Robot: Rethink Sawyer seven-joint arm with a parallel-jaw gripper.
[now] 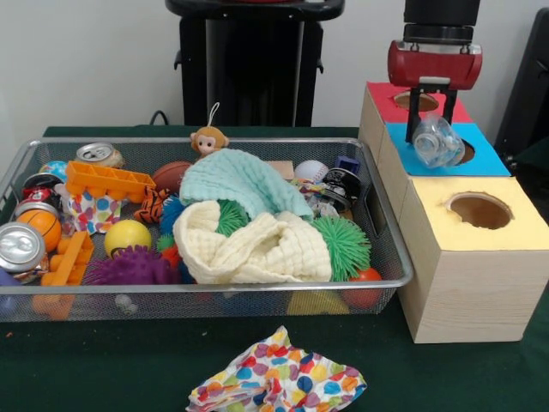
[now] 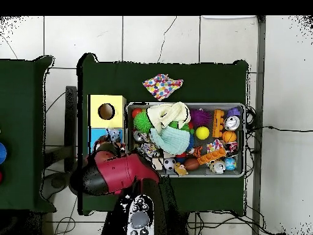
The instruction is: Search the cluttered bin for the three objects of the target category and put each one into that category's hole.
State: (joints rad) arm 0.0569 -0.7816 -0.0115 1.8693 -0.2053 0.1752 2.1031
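Bottle (image 1: 437, 141), clear and crumpled, hangs pinched in your gripper (image 1: 433, 116) over the blue box, near its hole (image 1: 466, 153), held there to drop in. Bin (image 1: 384, 257) sits just beside the boxes; polka-dot cloth (image 1: 276, 379) lies outside it.

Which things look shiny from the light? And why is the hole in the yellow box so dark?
Front view: the silver can top at the bin's left end catches bright light, and the clear plastic bottle in the gripper shows white glints. The yellow box's hole is shadowed inside. Overhead view: that hole also looks dark, so nothing inside it shows.
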